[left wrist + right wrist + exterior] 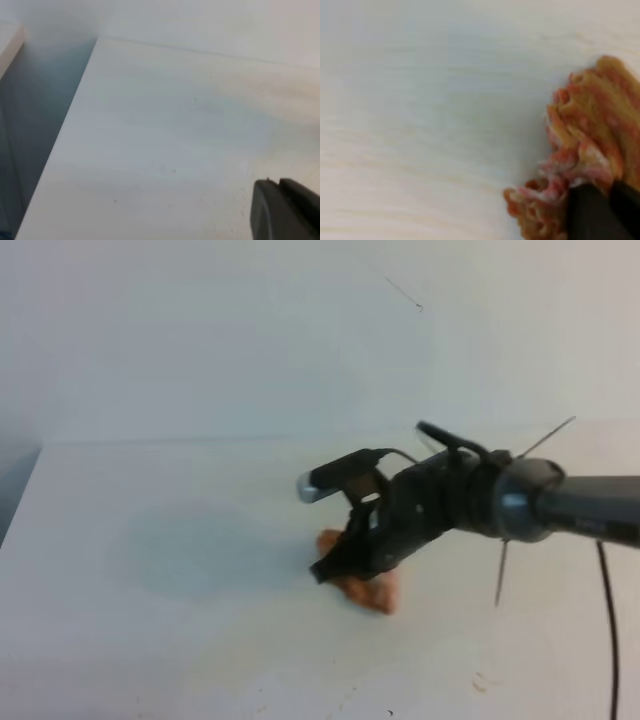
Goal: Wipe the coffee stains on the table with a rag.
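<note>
The rag (368, 588) is a bunched pinkish-orange fuzzy cloth lying on the white table (150, 550) near the middle. My right gripper (338, 566) reaches in from the right and is shut on the rag, pressing it onto the tabletop. In the right wrist view its dark fingers (585, 215) pinch the rag (585, 135) at its lower edge. No glossy puddle of coffee stains shows; only faint tan streaks (395, 165) tint the table beside the rag. In the left wrist view both dark fingers (280, 212) of the left gripper show over bare table, closed together.
The table's left edge (22, 490) drops to a dark gap, also seen as the table edge (65, 130) in the left wrist view. A white wall (250, 330) rises behind. Small brownish marks (485, 680) sit near the front right. A black cable (610, 620) hangs at the right.
</note>
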### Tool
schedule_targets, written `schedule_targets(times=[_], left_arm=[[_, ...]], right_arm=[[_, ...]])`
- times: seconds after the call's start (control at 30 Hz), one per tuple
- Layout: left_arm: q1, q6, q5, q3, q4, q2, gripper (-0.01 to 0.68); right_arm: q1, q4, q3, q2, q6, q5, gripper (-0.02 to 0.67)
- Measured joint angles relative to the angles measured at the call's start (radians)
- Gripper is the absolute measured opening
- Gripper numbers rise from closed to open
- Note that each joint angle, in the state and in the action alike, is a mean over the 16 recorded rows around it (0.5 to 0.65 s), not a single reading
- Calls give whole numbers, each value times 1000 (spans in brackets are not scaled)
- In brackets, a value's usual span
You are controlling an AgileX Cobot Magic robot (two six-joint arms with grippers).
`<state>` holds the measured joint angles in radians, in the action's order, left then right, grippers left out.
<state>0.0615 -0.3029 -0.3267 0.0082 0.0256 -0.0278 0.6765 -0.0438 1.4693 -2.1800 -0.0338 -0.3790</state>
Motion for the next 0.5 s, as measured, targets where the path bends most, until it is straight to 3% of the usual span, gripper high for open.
schedule_targets(times=[0.3, 0.5], left_arm=[[0, 0, 0, 5, 0, 0, -1], [0, 0, 0, 14, 0, 0, -1]], right_arm=[[-186, 261, -250, 202, -193, -14, 45], [-220, 287, -401, 358, -258, 41, 34]])
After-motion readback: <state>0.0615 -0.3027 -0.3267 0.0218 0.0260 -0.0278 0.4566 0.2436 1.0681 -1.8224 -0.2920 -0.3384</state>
